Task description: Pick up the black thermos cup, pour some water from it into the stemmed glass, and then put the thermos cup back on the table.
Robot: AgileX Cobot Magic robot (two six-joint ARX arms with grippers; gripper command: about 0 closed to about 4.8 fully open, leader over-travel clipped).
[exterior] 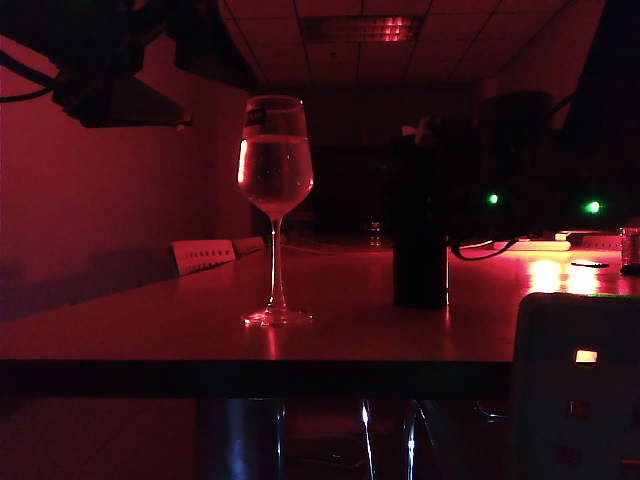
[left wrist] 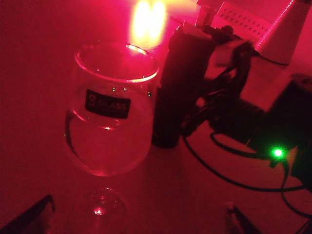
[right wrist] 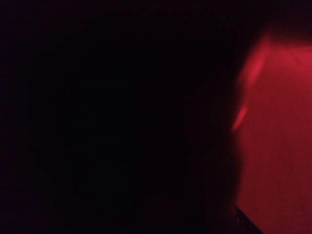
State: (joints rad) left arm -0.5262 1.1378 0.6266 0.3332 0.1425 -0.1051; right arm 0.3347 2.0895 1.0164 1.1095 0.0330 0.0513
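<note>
The stemmed glass [exterior: 275, 170] stands left of centre on the table [exterior: 150, 330], with clear liquid in its bowl. It carries a dark label [left wrist: 107, 103] near the rim. The black thermos cup [exterior: 420, 255] stands upright to its right, a short gap away. My left gripper [left wrist: 139, 222] hangs open near the glass's rim, touching nothing. My right gripper [left wrist: 219, 58] is at the thermos cup's [left wrist: 183, 87] upper part, jaws wide. In the right wrist view the thermos cup [right wrist: 122, 117] fills almost all of the picture as a dark mass.
The room is dim and red. A chair back shows at the back left and a dark chair back at the front right. A small tumbler [exterior: 630, 245] stands far right. Cables [left wrist: 234, 180] trail from the right arm, and a pale cone [left wrist: 285, 29] stands behind.
</note>
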